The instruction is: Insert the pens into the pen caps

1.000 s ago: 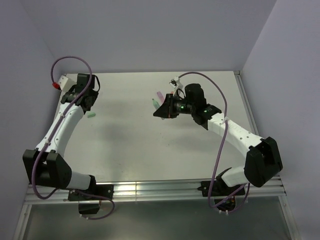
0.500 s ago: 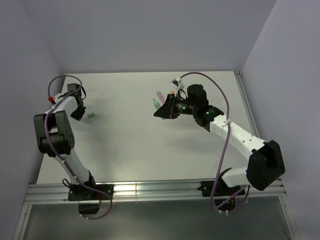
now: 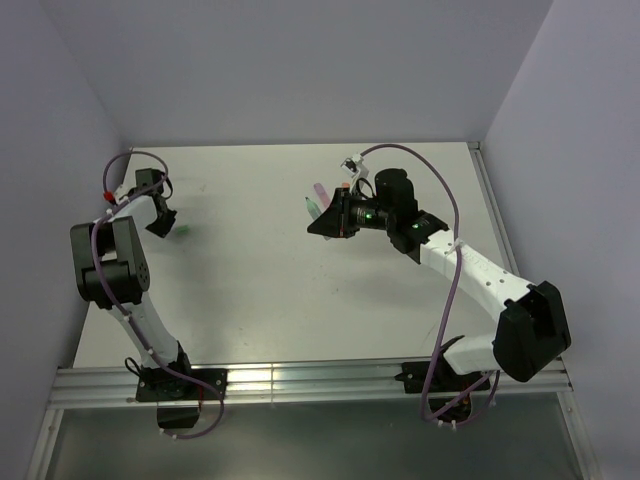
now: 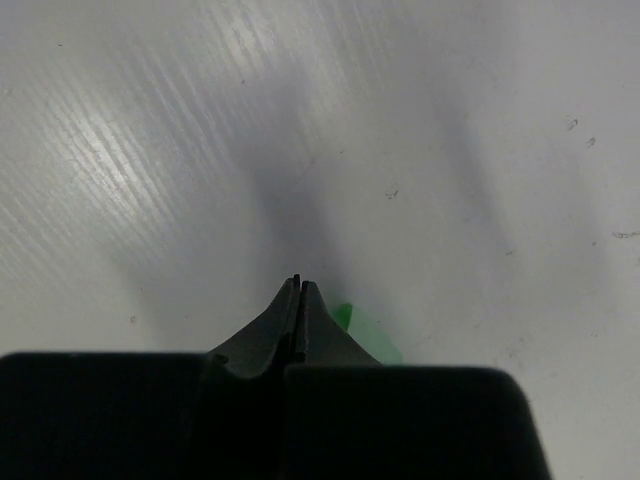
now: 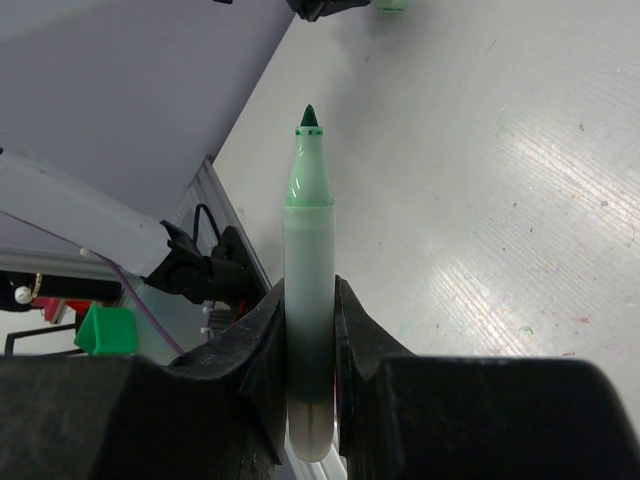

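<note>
My right gripper (image 3: 326,222) is shut on the mint-green pen (image 5: 309,250). It holds the pen above the table, with the dark green tip (image 3: 308,204) pointing away from the fingers toward the left arm. A pink pen (image 3: 319,189) lies on the table just behind it. A green pen cap (image 3: 181,231) lies at the far left. My left gripper (image 3: 160,224) is shut and empty, low over the table. The cap (image 4: 362,332) is just right of the left gripper's fingertips (image 4: 297,283), partly hidden under them. The cap also shows far off in the right wrist view (image 5: 390,5).
A small orange-red piece (image 3: 344,186) lies by the pink pen, behind the right wrist. The white table (image 3: 260,280) ends in purple walls at the left, back and right. A metal rail (image 3: 300,380) runs along the near edge.
The left arm has folded back into a tall bent pose. Its gripper has come down beside the green cap. The right arm still holds the green pen in the same place.
</note>
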Tool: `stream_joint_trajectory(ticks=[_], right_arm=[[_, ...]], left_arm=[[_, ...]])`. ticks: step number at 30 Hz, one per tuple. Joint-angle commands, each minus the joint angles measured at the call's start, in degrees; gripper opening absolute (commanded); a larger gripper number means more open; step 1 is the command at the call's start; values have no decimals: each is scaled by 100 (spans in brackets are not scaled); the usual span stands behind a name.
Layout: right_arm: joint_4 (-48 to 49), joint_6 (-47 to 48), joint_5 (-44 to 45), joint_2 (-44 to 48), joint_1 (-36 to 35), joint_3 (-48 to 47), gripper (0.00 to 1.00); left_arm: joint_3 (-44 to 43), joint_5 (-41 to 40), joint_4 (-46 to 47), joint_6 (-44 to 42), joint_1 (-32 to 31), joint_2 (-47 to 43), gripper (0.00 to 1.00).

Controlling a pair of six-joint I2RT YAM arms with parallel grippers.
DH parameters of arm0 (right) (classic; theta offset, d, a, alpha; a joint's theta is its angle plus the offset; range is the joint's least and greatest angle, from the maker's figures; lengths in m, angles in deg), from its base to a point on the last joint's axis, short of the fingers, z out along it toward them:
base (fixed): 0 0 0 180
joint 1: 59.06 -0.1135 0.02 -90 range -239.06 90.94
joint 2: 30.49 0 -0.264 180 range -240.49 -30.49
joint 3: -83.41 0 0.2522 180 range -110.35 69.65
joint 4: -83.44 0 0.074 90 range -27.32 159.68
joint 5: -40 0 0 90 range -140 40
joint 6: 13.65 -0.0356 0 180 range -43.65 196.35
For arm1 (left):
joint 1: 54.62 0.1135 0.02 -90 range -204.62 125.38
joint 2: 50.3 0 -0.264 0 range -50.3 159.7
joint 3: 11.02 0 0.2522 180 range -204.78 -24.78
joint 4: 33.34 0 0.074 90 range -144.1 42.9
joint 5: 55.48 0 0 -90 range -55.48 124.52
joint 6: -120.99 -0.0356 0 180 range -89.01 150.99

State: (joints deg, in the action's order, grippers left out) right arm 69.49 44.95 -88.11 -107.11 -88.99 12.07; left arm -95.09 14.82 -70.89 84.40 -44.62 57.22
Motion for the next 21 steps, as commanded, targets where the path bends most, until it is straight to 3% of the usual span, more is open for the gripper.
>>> stream_joint_trajectory(ticks=[1,8,21], right_arm=[[212,81,-100,218,49,37,0],[221,107,-100,244,58,63,0],[194,134,-83,226,49,63,0]], left_arm=[[139,186,488,-199,20,-74,0],[482,546,1113,-182,20,-188,0],[1220,880,1421,328,-42,-741,0]])
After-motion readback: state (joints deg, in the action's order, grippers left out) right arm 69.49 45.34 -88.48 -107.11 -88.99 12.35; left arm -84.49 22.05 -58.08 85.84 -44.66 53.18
